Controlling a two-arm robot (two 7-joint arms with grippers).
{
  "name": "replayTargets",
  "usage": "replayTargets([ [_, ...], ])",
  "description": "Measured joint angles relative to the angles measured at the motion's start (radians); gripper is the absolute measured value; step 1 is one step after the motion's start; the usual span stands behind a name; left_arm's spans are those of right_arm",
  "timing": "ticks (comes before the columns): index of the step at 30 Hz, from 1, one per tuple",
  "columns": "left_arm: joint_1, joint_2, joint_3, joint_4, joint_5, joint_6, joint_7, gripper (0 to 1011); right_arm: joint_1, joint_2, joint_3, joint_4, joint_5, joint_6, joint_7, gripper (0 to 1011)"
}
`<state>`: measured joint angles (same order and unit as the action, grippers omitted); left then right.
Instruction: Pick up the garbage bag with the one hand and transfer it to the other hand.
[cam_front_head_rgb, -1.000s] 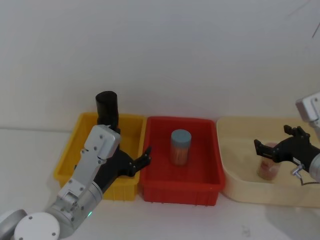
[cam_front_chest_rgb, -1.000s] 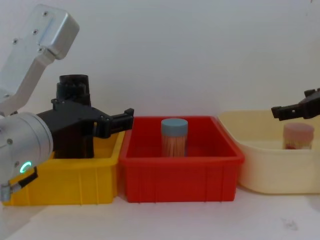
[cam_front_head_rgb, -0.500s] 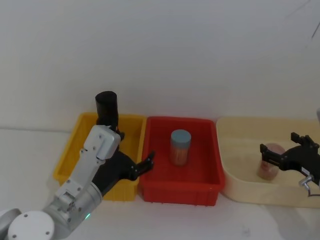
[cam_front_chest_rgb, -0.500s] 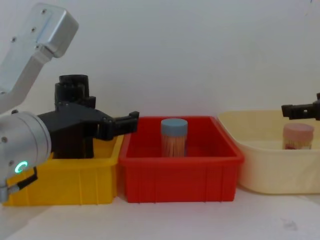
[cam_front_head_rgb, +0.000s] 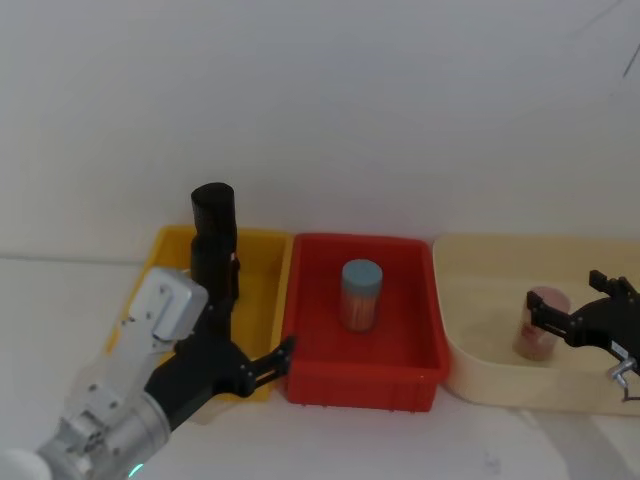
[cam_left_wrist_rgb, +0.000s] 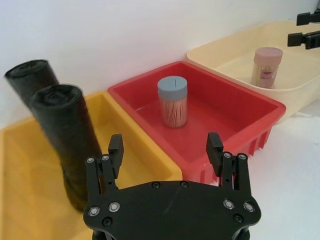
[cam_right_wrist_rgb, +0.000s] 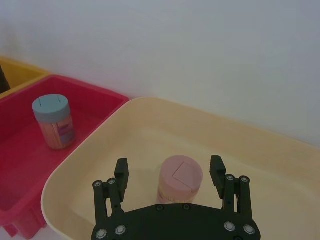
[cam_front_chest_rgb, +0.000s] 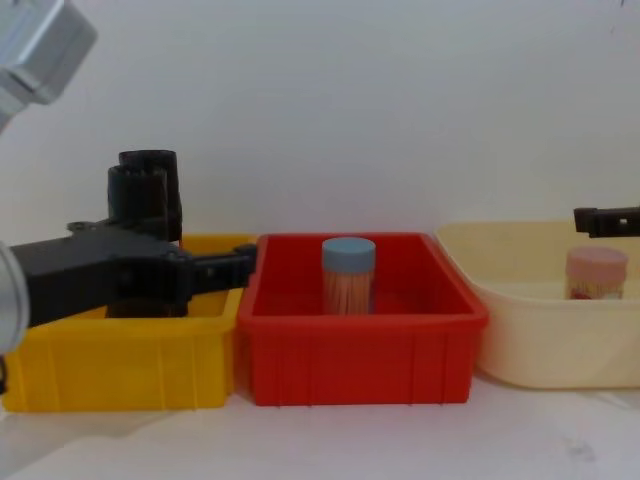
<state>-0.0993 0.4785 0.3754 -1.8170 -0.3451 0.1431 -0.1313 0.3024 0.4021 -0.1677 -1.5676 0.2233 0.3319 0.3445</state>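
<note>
Black glossy film, tightly wound: the garbage bag (cam_left_wrist_rgb: 32, 80) should be light, stiffish and slippery, best pinched mid-body. It stands at the back of the yellow bin (cam_left_wrist_rgb: 30, 150), behind a second roll (cam_left_wrist_rgb: 65, 135). Before the bin the left gripper (cam_left_wrist_rgb: 165, 147) hangs spread, empty; the right gripper (cam_right_wrist_rgb: 170, 167), likewise, far right of it. Left wrist view separates the rolls; chest view overlaps them.

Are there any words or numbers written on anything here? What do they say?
No words or numbers can be read here.
Blue-lidded jar in the red bin: it has a small coloured label, too blurred to read.
Pink-lidded jar in the cream tub: it has a reddish label, too blurred to read.
</note>
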Motion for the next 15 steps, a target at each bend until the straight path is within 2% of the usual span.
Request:
replayTargets([
  [8,0.088,0.026,-0.055,-0.105,-0.012,0.066,0.055,1002,-0.009,0.000,0.006,-0.007,0.006,-0.003,-0.001,1000],
  [15,0.125,0.030,-0.095,-0.157,-0.004,0.120,0.114,1002,-0.014,0.000,0.009,-0.011,0.009,-0.004,-0.001,1000],
])
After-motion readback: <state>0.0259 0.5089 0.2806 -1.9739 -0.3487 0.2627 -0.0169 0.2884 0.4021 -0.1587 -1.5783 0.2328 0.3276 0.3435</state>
